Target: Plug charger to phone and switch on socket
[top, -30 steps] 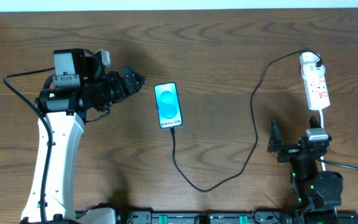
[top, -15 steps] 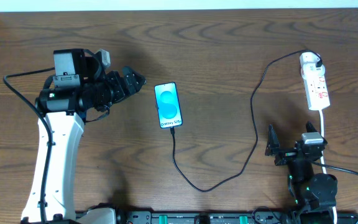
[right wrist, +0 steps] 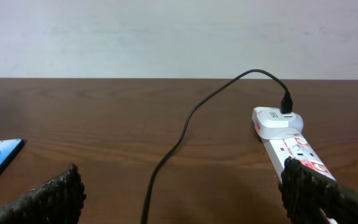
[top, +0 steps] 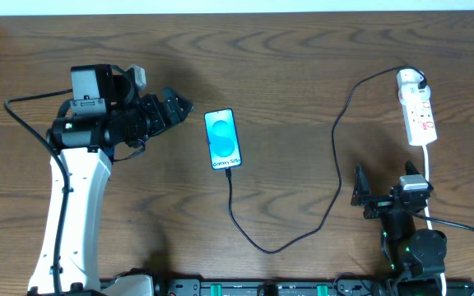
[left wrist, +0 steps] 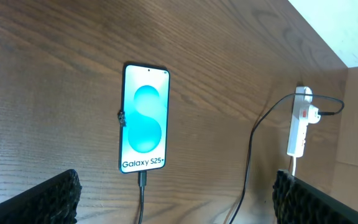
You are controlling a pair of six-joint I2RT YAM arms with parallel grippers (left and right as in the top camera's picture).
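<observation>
The left gripper (top: 179, 105) hung over the table (top: 286, 57) with its jaws spread wide and nothing between them, its tips pointing toward the phone (top: 223, 138), which lay just beside them. The phone rested flat, face up, its blue-teal screen lit and showing "Galaxy S25+". The charger (top: 336, 156) was plugged into the phone's near end. Its thin black cable ran toward the front edge, looped to the right, and climbed to a white adapter (top: 410, 80) seated in the far end of the socket (top: 418, 115).

The right gripper (right wrist: 181, 165) sat low near the front right of the table, jaws also wide apart and holding nothing. The socket – a white power strip with red markings – lay just beyond it, apart from the fingers. A white cord (top: 429, 164) ran from the strip's near end toward the right arm. Whether the switch was on could not be told.
</observation>
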